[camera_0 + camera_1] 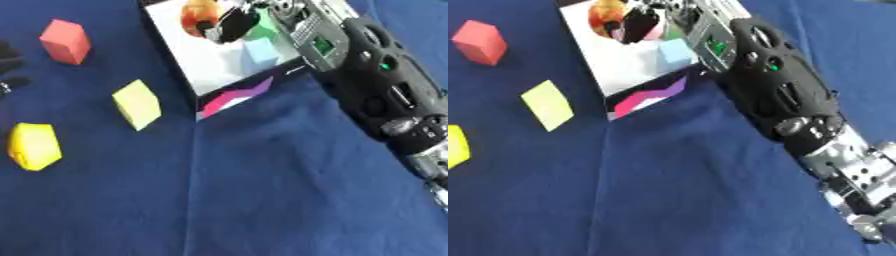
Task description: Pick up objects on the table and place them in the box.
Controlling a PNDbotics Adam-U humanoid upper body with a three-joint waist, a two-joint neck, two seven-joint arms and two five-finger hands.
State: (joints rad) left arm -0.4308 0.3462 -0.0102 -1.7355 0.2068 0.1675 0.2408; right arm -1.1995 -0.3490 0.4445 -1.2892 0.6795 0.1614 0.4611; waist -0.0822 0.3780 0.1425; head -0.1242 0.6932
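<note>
Over box (206, 65), far centre, left eye view: right hand (229, 22) inside, fingers curled round orange-red object (198, 15); light blue cube (260, 50) and green piece (262, 32) already in. Left hand (9, 67) at left edge, finger state unclear. Red block (66, 41), pale yellow block (137, 103), yellow block (33, 146) wait on table (262, 200).

Right eye view: forearm (776, 85) lies across box's right wall. Risk: withdrawing arm snags wall, tips box; early release bounces object out.

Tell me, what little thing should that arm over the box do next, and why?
Probably let go and pull back. The right hand is over the white box with an orange object at its fingers, and a light blue block already lies inside. The red block, yellow-green block and yellow block still wait on the cloth.
</note>
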